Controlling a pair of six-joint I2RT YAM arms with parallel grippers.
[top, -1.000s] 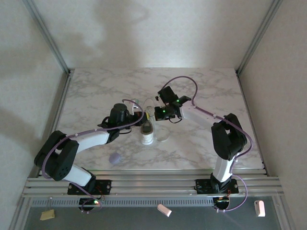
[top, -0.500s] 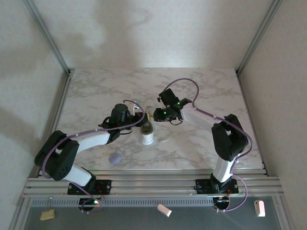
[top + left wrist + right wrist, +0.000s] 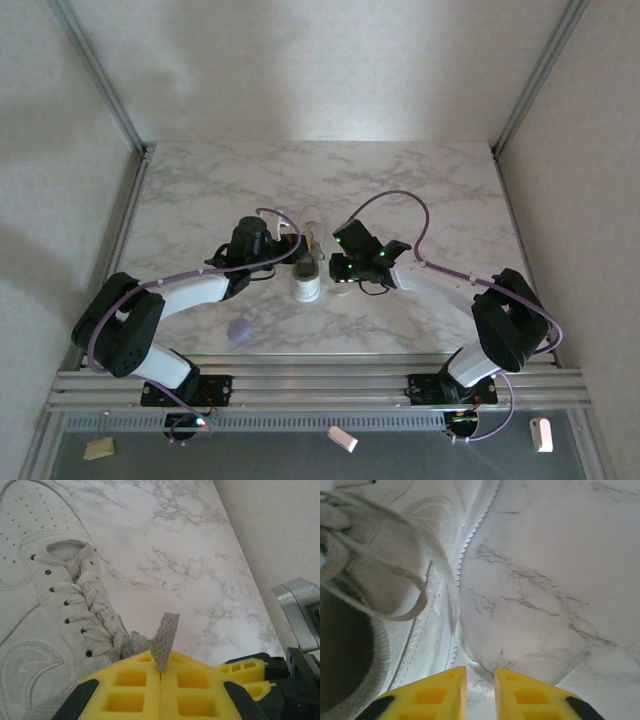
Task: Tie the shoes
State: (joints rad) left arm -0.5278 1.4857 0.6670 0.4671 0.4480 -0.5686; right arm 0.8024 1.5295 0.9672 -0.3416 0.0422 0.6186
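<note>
Lace end (image 3: 166, 637) being clamped between closed fingers of left pincer (image 3: 160, 672). Right pincer (image 3: 480, 680) being held slightly apart, lace (image 3: 452, 595) running toward gap. Beyond, white sneaker (image 3: 308, 270) being flanked by both pincers, mid-worktop (image 3: 420, 190).

This is a robotics lab test cell. A white, grey-veined marble-pattern counter (image 3: 200, 190) is boxed in by plain white wall panels (image 3: 320, 70) set in bare aluminium frame posts (image 3: 98, 75). Two black-and-white jointed robot arms, the left arm (image 3: 185, 292) and the right arm (image 3: 445, 283), are bolted to a slotted aluminium rail (image 3: 320, 378) at its near edge. They trail purple cables (image 3: 400, 193), and the left gripper (image 3: 160, 672) has yellow moulded plastic fingers.
</note>
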